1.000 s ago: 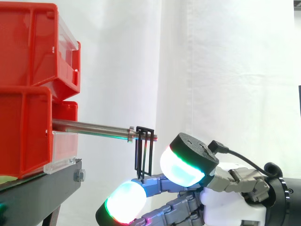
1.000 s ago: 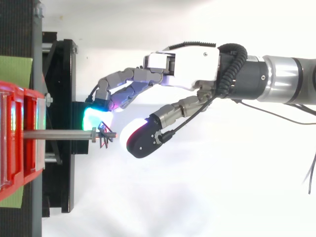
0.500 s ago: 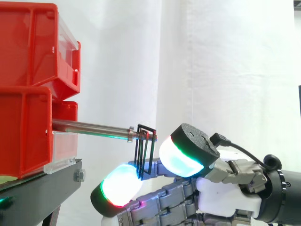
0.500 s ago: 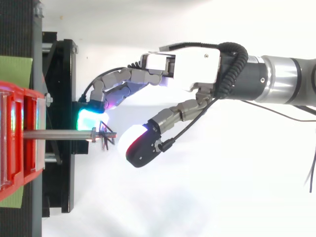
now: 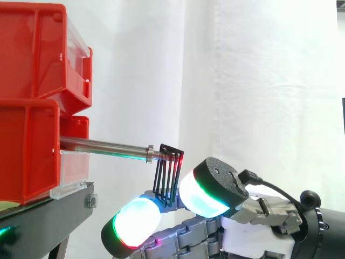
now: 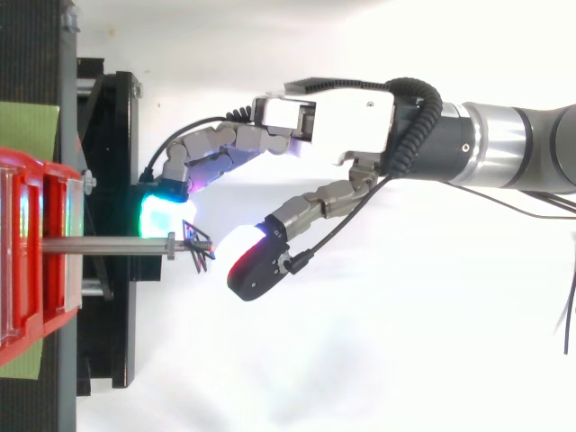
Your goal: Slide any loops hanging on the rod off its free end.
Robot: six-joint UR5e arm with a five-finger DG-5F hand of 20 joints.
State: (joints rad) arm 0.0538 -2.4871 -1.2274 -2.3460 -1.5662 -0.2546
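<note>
A steel rod (image 5: 102,145) sticks out level from the lower red bin and ends in a threaded tip. Several black wire loops (image 5: 167,174) hang bunched at that tip, fanned and tilted, their tops at the very end of the rod. In the top view the loops (image 6: 196,247) sit just past the rod's nut. My hand (image 6: 346,112) reaches in from the right and stays open. The loops' lower ends hang between a glowing green-white finger pad (image 5: 135,221) and the thumb's cyan pad (image 5: 202,194), resting against a finger below.
Two stacked red bins (image 5: 32,54) sit on the black stand (image 5: 48,216) at the left, the rod coming from the lower one. A white curtain hangs behind. Open space lies right of the rod's tip, where the arm (image 6: 513,144) comes in.
The hand has shifted only slightly left under the rod's tip. The loops have gone from hanging straight to fanned and tilted, their tops now further out at the rod's end.
</note>
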